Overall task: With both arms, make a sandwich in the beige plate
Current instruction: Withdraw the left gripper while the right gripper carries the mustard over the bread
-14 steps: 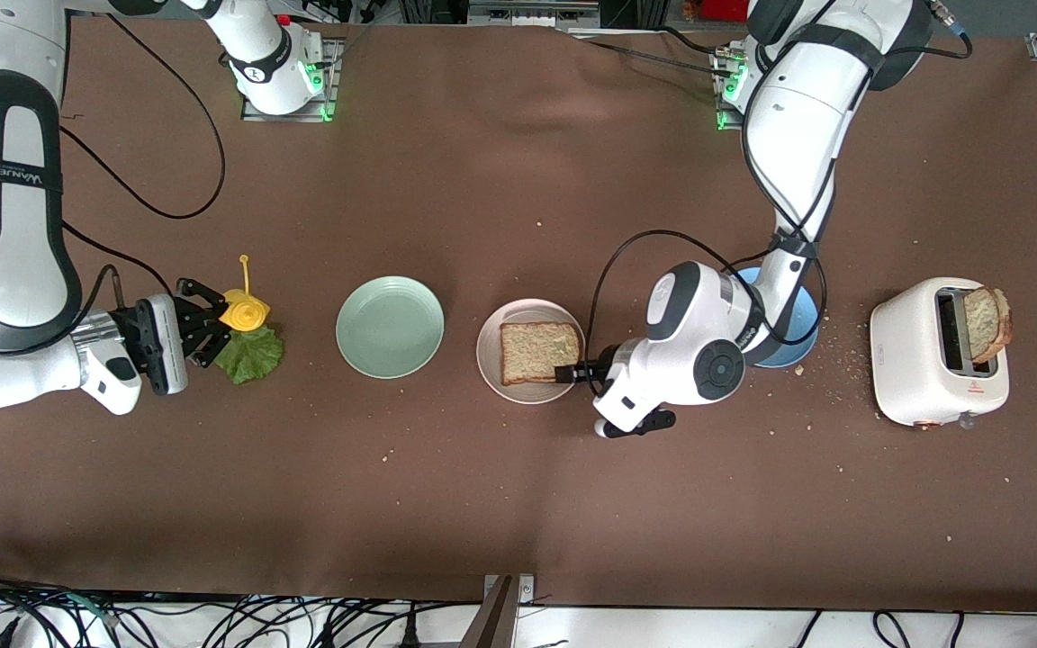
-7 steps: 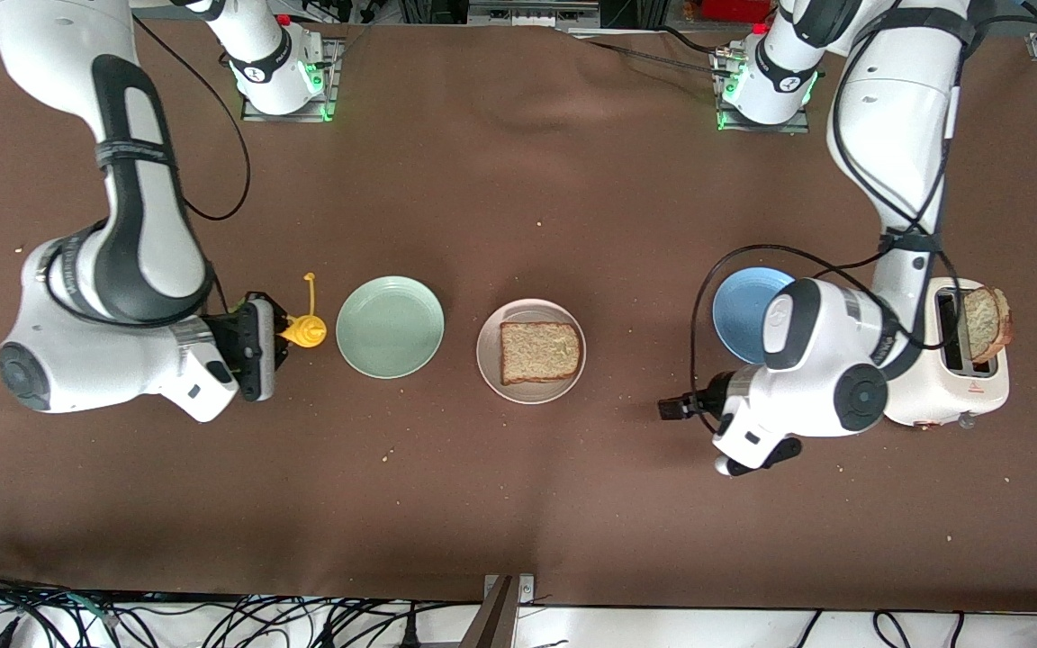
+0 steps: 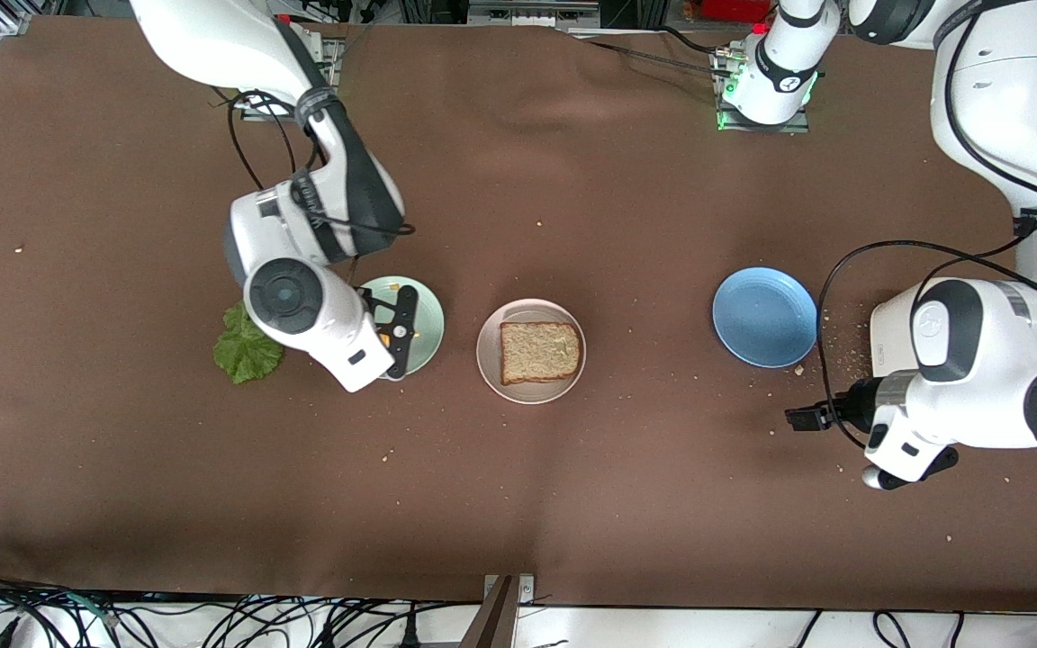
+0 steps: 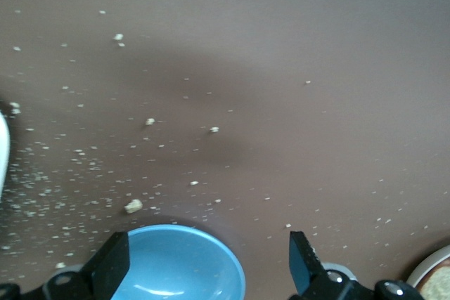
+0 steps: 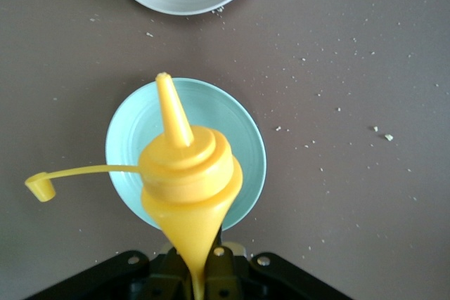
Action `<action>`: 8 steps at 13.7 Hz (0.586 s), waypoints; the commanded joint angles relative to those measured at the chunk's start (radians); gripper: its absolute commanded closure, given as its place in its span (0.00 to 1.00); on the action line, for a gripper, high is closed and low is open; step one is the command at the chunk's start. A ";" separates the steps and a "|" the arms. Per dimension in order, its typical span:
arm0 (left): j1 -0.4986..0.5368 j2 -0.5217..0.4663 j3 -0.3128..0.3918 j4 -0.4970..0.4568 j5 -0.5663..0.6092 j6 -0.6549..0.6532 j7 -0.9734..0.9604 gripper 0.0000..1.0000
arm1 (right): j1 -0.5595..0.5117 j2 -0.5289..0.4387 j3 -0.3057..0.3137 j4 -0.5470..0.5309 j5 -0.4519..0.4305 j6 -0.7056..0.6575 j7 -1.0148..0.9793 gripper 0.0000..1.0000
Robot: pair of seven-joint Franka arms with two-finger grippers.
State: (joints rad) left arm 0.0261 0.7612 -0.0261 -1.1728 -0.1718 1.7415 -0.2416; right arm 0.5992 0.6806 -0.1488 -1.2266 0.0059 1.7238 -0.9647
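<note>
Right gripper (image 3: pixel 400 331): closed on the base end of a yellow plastic squeeze bottle (image 5: pixel 188 173), nozzle uncapped, its small cap dangling on a thin yellow tether to one side. Gripper and bottle hang over the round mint green plate (image 3: pixel 424 315), which is just beside the beige plate on the side toward the right arm's end of the table. In the right wrist view the nozzle tip lies over that green plate (image 5: pixel 239 138), which holds nothing.

Round pale beige plate with ridged rim (image 3: pixel 489 351): mid-table, holding one square slice of brown toasted bread (image 3: pixel 540 352) lying flat. Only this one slice shows on the plate.

Ruffled green lettuce leaf (image 3: pixel 244 346): flat on the brown tablecloth (image 3: pixel 518 504), past the green plate from the beige plate, toward the right arm's end.

Left gripper (image 3: pixel 807 418): fingers (image 4: pixel 112 265) spread apart, holding nothing, over bare cloth scattered with crumbs, well apart from the beige plate toward the left arm's end.

Round blue plate (image 3: pixel 764 317): between the beige plate and the left gripper, nothing in it.

White toaster (image 3: pixel 886 337): just past the blue plate toward the left arm's end, mostly hidden by the left arm; contents cannot be told.
</note>
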 commanded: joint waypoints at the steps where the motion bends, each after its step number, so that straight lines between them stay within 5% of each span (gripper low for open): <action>1: 0.034 -0.054 -0.008 -0.008 0.086 -0.059 0.099 0.00 | 0.092 0.033 -0.011 0.021 -0.159 -0.001 0.141 0.98; 8: 0.040 -0.186 -0.006 -0.018 0.186 -0.227 0.156 0.00 | 0.336 0.137 -0.012 0.016 -0.548 -0.013 0.420 0.98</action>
State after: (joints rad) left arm 0.0655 0.6277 -0.0286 -1.1711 -0.0199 1.5492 -0.1103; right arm 0.8588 0.7816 -0.1446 -1.2289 -0.4377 1.7294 -0.6143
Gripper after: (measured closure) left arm 0.000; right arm 0.974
